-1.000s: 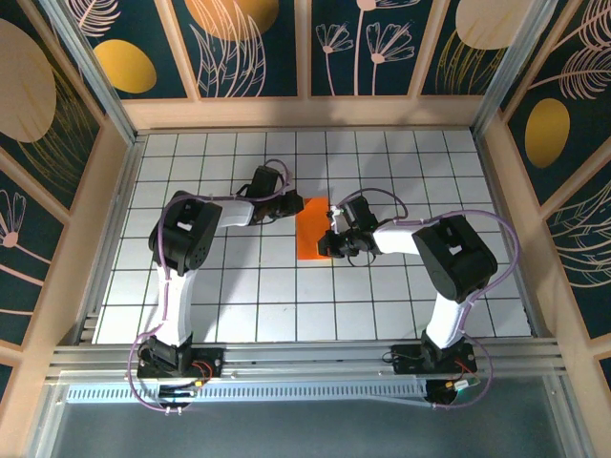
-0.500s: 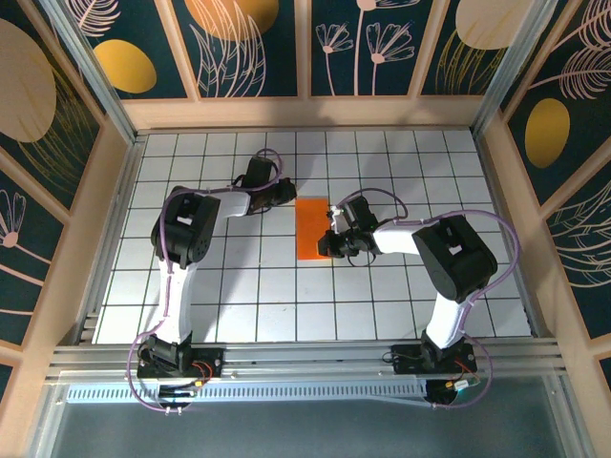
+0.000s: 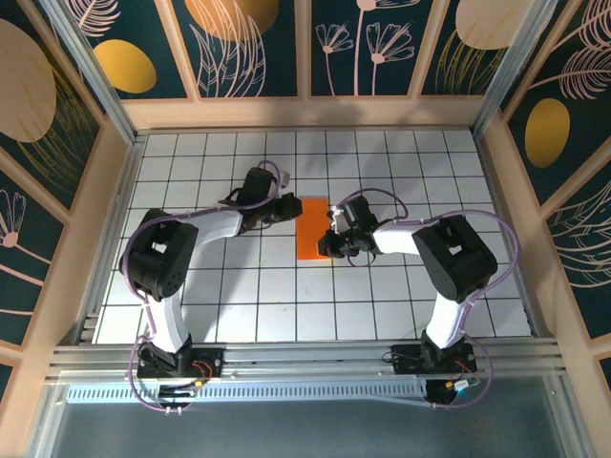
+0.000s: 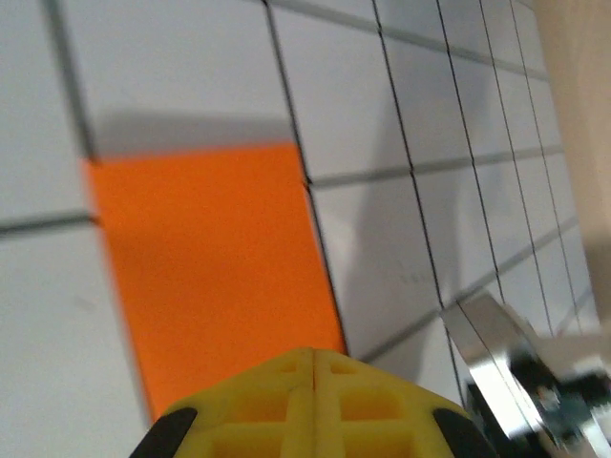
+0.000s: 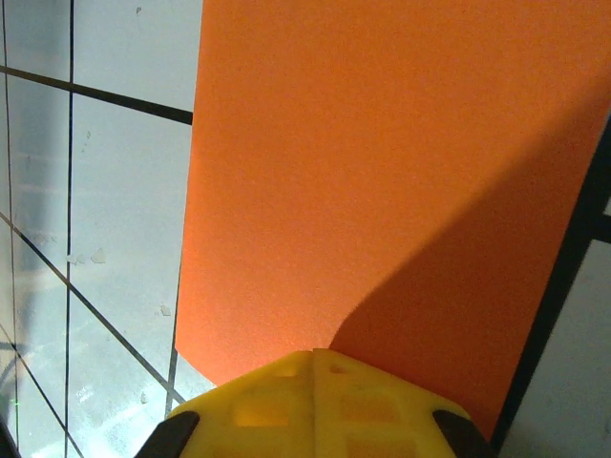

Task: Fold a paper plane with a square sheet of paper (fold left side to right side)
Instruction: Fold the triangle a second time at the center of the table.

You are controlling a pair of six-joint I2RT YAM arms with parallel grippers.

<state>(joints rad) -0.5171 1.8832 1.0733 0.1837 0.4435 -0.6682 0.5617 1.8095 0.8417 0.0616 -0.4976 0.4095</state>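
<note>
The sheet of paper lies flat mid-table as a narrow orange rectangle, apparently doubled left over right. The right pincer, closed and empty, sits over its near right edge, probably to pin the layers. The left pincer is also closed on nothing at the far left edge, well placed to flatten the crease. Around them the gridded table holds no other objects, and only the two arms crowd the sheet.

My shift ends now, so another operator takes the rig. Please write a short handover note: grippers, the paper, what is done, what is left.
Square sheet of paper: flat on the table, a narrow rectangle, apparently folded in half once.
Left gripper: shut, holding nothing, tips at the paper's left edge.
Right gripper: shut, holding nothing, tips over the paper's right edge, near end.
Done: seemingly the left-to-right fold.
Left: every later fold; no plane shape yet.
</note>
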